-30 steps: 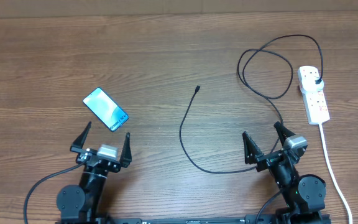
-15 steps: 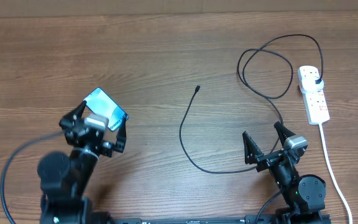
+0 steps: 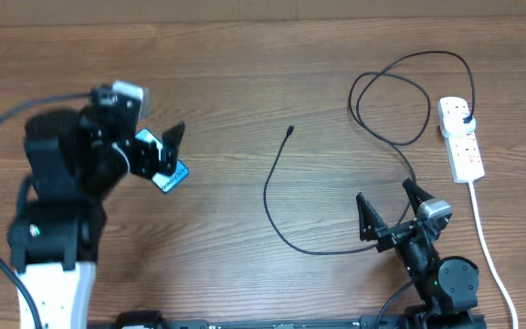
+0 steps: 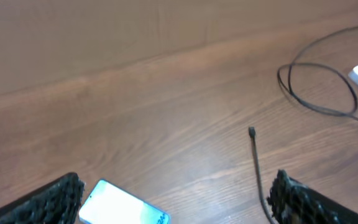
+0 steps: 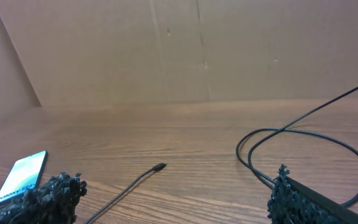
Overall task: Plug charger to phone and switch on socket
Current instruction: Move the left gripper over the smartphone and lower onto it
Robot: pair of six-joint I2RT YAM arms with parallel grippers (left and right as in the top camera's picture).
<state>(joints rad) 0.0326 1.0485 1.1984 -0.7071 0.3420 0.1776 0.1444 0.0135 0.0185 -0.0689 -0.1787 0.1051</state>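
1. The phone (image 4: pixel 124 209) lies flat on the left part of the surface (image 3: pixel 245 55), screen up and lit. Its long axis runs on a diagonal, from far-left to near-right as the robot faces.
2. The left fingers (image 4: pixel 48 202) hang spread wide directly above the phone and hold nothing. In the left wrist view the phone sits low between them, closer to the left one, and the line between the tips roughly follows the long axis rather than crossing it.
3. The charger (image 3: pixel 268 187) ends in its connector tip (image 3: pixel 290 131), which lies free near the middle of the surface, well apart from the phone and to its right. The tip points away from the robot and the cable trails back toward the near edge.
4. The right fingers (image 3: pixel 365 215) are also wide open and empty, low at the near right. The cable curves past just beside them, and they look somewhat nearer the tip than the left ones are.
5. The socket (image 3: pixel 461 139) sits at the far right with the charger's plug (image 3: pixel 467 119) already seated in it. Only the right arm is near it. Whether it is switched on cannot be told.
6. As a judgement, the coming move turns on the gap between tip and phone. Which end of the phone carries the port cannot be told.
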